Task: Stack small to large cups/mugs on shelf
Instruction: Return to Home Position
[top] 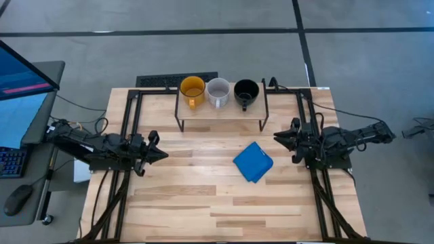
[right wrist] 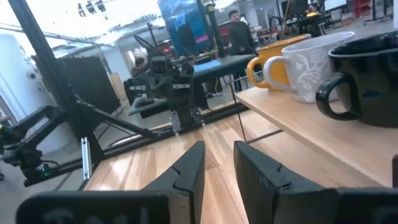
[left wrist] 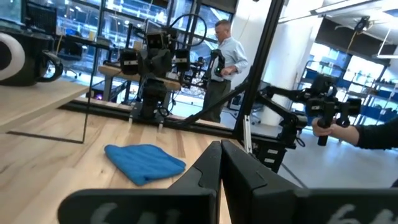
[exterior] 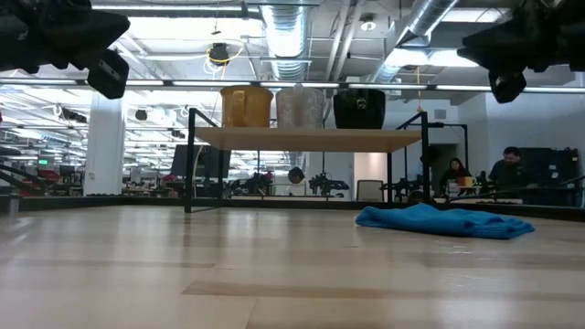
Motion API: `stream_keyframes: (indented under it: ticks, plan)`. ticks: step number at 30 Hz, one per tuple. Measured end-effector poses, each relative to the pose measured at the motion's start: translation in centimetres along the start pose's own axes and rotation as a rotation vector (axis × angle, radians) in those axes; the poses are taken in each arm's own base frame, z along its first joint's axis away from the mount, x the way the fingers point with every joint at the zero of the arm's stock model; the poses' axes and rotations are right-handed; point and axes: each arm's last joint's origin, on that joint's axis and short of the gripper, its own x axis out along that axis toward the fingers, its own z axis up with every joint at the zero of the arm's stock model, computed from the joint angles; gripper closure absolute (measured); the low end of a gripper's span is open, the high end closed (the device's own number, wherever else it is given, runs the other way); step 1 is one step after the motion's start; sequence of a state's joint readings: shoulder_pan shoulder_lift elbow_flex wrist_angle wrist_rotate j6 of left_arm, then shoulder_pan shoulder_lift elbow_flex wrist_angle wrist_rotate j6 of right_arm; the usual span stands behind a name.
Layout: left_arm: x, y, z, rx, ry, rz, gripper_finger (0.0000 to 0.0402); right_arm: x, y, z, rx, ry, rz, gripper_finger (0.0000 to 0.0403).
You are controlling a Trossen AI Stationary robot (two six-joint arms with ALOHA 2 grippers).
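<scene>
Three mugs stand upright in a row on the shelf's wood top (top: 220, 112), bases on the board: yellow-orange (top: 192, 89) at the left, light grey-white (top: 218, 91) in the middle, black (top: 246, 91) at the right. The low view shows them side by side on the shelf (exterior: 306, 139). My left gripper (top: 163, 154) hovers over the table's left side, shut and empty. My right gripper (top: 277, 139) hovers at the right, near the shelf's right legs, a little open and empty; its wrist view (right wrist: 217, 149) shows the black mug (right wrist: 367, 74) close by.
A folded blue cloth (top: 253, 162) lies on the table in front of the shelf, right of centre. Black frame rails run along both table sides. A monitor and keyboard stand off the left edge. People are in the room behind (left wrist: 227, 62).
</scene>
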State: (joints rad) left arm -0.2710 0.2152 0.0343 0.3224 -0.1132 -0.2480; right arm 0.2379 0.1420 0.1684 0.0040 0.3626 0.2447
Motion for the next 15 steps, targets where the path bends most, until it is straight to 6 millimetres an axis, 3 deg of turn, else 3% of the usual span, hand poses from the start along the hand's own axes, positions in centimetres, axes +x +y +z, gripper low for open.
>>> stream_keyframes:
  ticks: [15]
  plan:
    - [0.0, 0.4, -0.7, -0.079, 0.014, 0.028, 0.0401, -0.9, -0.2, -0.8, -0.007, -0.061, 0.122, 0.0296]
